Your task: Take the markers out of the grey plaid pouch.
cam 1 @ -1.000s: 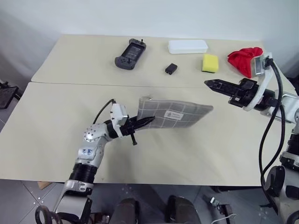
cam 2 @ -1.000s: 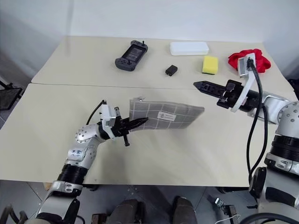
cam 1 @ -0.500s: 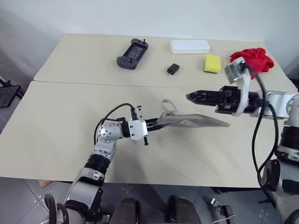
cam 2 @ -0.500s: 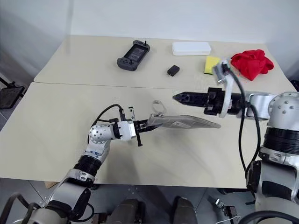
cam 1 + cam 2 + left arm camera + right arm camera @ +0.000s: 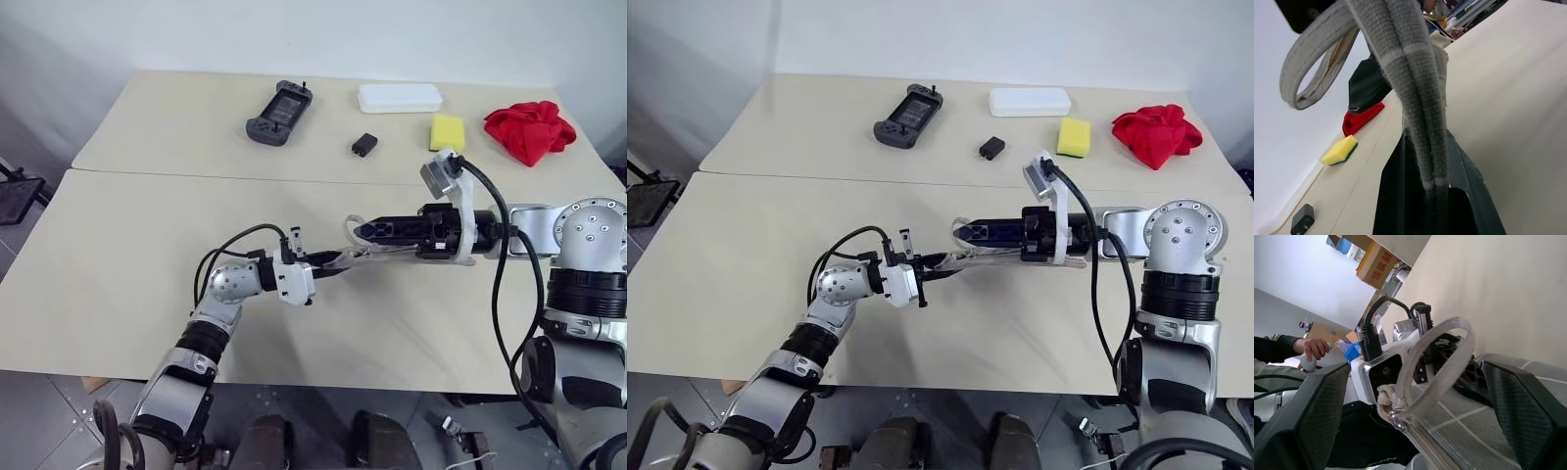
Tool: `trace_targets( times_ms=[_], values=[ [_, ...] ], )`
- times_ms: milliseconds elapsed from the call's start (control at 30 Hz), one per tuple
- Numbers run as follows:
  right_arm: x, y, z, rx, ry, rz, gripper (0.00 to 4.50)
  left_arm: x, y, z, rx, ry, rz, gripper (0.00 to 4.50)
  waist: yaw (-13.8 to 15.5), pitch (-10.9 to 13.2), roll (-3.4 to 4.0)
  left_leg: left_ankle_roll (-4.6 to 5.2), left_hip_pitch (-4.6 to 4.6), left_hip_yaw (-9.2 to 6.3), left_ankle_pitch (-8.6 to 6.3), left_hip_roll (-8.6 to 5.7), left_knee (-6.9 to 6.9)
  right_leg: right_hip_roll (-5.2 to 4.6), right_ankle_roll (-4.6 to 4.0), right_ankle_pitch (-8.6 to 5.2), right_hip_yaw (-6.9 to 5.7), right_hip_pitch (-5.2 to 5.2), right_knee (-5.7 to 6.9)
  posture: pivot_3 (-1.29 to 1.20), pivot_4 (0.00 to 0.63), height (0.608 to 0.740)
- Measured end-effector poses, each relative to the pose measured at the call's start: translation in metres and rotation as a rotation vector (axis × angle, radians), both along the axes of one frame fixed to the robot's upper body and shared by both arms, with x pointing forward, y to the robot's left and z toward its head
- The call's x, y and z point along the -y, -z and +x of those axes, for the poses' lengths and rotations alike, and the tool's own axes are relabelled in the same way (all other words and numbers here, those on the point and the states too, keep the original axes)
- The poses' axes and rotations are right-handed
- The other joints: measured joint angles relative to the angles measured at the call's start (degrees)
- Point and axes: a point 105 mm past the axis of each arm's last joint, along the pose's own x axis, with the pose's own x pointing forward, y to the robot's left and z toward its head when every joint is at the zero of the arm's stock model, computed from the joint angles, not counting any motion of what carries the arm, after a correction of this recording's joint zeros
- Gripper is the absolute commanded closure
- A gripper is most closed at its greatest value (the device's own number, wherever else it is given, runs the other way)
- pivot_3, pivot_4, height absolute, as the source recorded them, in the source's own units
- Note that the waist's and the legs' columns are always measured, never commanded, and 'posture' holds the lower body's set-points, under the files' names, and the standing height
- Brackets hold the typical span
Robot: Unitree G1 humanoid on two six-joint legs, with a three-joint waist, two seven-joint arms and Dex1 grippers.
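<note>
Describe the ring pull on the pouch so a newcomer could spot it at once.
On the near table, look between the two grippers, where the left gripper is shut on one end of the grey plaid pouch. At that end a pale ring pull stands up from the pouch, framed between the open right gripper's fingers. It is the only loop there, thin and off-white against grey checked fabric.

Grey plaid pouch (image 5: 377,257) held edge-on above the table, ring pull up.
</note>
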Motion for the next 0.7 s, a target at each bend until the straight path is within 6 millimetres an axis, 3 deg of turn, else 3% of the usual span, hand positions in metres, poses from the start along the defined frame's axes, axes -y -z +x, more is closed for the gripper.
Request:
trace_targets(
  times_ms=[333,600,700],
  values=[
    [-0.0027,-0.0051,0.0026,0.036,0.008,0.036,4.32,-0.0021,0.0035,0.0021,-0.029,-0.016,0.004,4.50,0.0,0.0,0.00,0.00,0.00,0.00,0.00,0.00,0.00,0.00,0.00,0.00,-0.01,0.00,0.00,0.00,0.150,0.740],
    [-0.0079,-0.0049,0.0017,0.060,0.009,0.097,4.44,-0.0035,0.0027,0.0055,-0.112,-0.025,-0.039,4.50,0.0,0.0,0.00,0.00,0.00,-0.02,0.00,-0.01,0.00,0.00,0.00,0.00,0.00,0.00,0.01,0.00,0.150,0.740],
    [-0.0004,-0.0081,0.0062,0.092,0.068,0.145,4.44,-0.0086,0.0011,0.0080,-0.357,-0.009,-0.160,4.50,-0.1,0.0,0.00,0.00,0.00,-0.05,0.00,0.03,-0.01,0.00,0.00,0.00,0.00,0.00,0.00,0.00,0.150,0.740]
  ],
)
